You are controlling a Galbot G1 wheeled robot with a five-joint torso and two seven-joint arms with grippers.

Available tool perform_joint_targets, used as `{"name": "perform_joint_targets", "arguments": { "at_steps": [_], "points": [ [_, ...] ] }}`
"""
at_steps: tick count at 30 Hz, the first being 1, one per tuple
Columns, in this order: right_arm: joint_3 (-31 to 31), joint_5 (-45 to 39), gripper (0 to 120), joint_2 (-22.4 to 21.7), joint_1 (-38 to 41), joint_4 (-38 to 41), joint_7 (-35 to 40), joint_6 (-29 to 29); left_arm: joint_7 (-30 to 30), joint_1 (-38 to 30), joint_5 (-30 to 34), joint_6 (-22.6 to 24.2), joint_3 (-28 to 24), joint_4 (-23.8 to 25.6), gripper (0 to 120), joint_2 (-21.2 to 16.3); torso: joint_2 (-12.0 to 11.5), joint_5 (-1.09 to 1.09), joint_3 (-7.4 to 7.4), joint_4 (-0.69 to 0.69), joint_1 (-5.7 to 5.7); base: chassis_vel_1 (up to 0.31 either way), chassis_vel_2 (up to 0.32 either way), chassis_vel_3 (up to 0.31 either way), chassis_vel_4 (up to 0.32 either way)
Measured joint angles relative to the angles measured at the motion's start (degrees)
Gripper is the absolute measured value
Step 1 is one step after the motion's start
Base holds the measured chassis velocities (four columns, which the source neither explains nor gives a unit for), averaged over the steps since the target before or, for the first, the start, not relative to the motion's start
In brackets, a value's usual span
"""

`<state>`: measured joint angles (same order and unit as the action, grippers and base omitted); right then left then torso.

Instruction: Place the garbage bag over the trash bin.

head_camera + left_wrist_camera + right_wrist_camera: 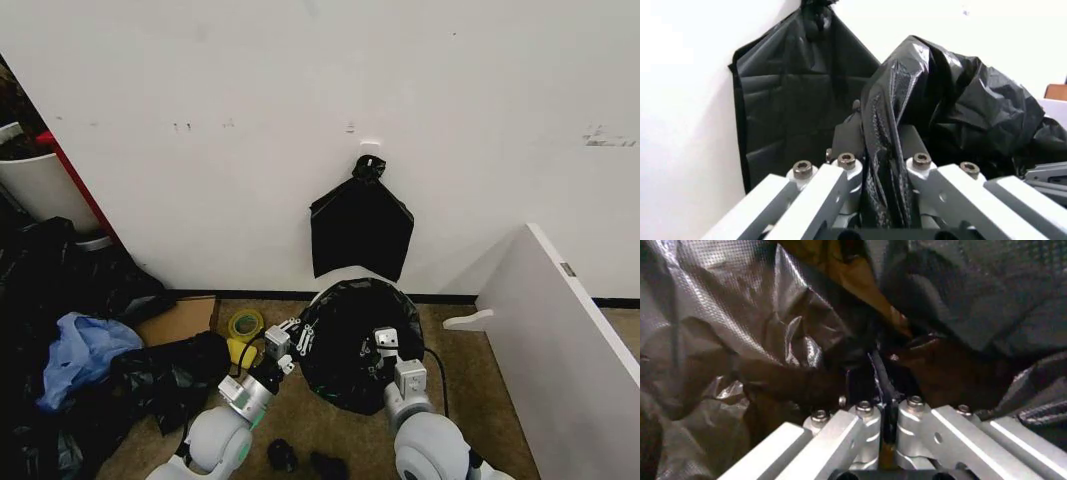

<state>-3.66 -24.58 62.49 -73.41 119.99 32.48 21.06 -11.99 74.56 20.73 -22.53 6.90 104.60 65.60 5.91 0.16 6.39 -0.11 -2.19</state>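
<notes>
White wall behind, brown carpet below. At nine o'clock sits a heap of dark bags with blue plastic. Center, the garbage bag drapes over the trash bin, its white rim peeking at twelve o'clock. The left gripper pinches a bag fold at nine o'clock; the right gripper clamps bag film at three o'clock. A white board leans at right.
</notes>
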Motion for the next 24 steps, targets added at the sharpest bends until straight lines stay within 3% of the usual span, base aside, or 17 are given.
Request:
{"name": "perform_joint_targets", "arguments": {
  "at_steps": [5,11,19,24],
  "points": [
    [0.67,-5.95,0,-0.14,0.04,2.07,0.97,5.47,0.06,-0.47,0.41,-0.01,-0.74,0.14,5,0.24,0.0,-0.01,0.0,0.0,0.0,0.0,0.0,0.0,0.0],
    [1.49,-6.21,0,0.67,0.55,0.41,1.96,6.63,0.01,-0.13,0.4,0.05,-1.5,1.05,5,-0.13,0.0,0.0,0.0,0.0,0.0,0.0,0.0,0.0,0.0],
    [2.08,1.48,0,1.0,1.33,-3.87,2.6,6.2,-0.22,1.14,0.39,-0.33,-0.99,1.81,5,-0.99,0.0,0.0,0.0,0.0,0.0,0.0,0.0,0.0,0.0],
    [2.15,9.84,0,1.01,0.93,-6.26,1.8,2.04,-0.25,1.24,0.47,-0.39,-0.75,1.79,5,-0.98,0.0,0.0,0.0,0.0,0.0,0.0,0.0,0.0,0.0]
  ]
}}
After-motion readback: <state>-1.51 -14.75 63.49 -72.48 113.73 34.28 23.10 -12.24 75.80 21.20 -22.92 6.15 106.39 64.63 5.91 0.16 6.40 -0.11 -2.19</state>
